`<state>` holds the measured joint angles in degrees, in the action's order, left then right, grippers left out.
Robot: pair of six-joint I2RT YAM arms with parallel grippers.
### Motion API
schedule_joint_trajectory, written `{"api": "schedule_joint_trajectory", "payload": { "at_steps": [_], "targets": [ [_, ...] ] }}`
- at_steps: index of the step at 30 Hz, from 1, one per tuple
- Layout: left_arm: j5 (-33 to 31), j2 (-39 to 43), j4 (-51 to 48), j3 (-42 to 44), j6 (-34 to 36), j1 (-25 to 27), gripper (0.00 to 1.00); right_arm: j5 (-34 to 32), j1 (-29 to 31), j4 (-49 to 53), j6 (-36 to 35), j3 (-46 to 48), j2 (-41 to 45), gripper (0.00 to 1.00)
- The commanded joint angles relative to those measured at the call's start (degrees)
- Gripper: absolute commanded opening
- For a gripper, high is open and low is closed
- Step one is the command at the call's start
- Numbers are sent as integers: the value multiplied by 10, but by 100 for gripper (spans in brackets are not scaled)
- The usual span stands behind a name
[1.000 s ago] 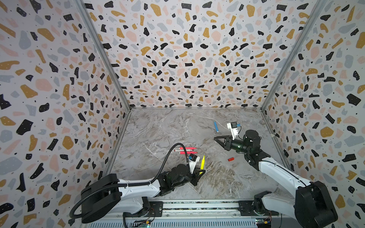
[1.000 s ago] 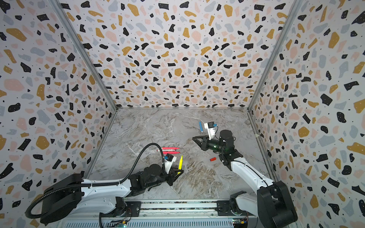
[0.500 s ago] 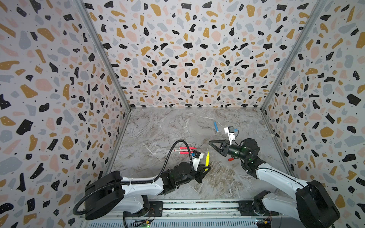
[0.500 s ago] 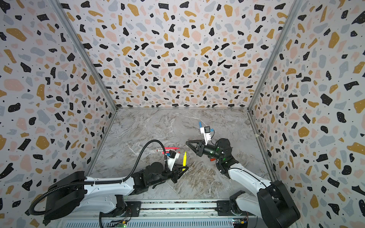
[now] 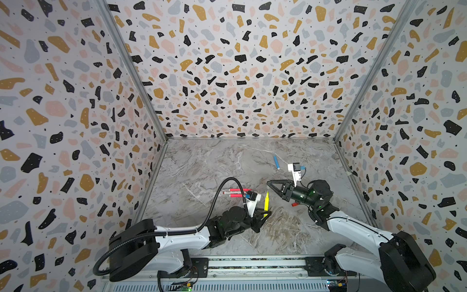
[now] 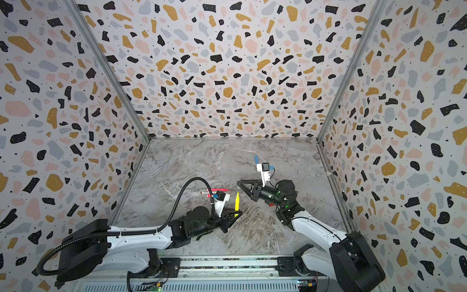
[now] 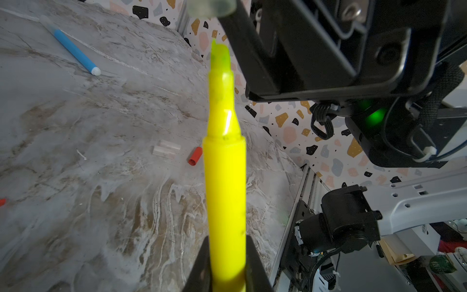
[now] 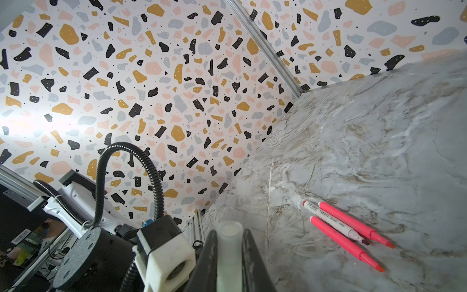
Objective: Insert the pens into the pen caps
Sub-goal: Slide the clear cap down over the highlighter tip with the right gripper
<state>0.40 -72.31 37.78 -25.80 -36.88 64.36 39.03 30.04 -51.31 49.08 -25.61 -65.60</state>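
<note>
In both top views the left gripper clamps the yellow pen near its back end, with the tip pointing toward the far wall. The right gripper hangs just beyond that tip, its jaws drawn to a narrow point. What they hold is too small to tell here. The pink pens lie together left of the yellow pen. The blue pen lies farther back on the table, and a red cap shows under the right arm.

In the left wrist view the black jaws squeeze the yellow pen. Its bare tip points at a clear cap at the right gripper's tip, close to it but apart. The red cap lies on the table just beside two more clear caps.

In the right wrist view the right gripper's jaws grip the clear cap between them. A white pen lies between the pink pens.
</note>
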Motion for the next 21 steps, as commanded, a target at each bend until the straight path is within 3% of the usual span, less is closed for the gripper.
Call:
{"api": "schedule_joint_trajectory", "payload": {
  "at_steps": [1, 21],
  "targets": [
    [-14, 12, 23, -17, 5, 3, 0, -4, 9, -24, 7, 3, 16, 10],
    [-29, 23, 7, -35, 15, 3, 0, -22, 37, -58, 20, 45, 30, 10]
  ]
}}
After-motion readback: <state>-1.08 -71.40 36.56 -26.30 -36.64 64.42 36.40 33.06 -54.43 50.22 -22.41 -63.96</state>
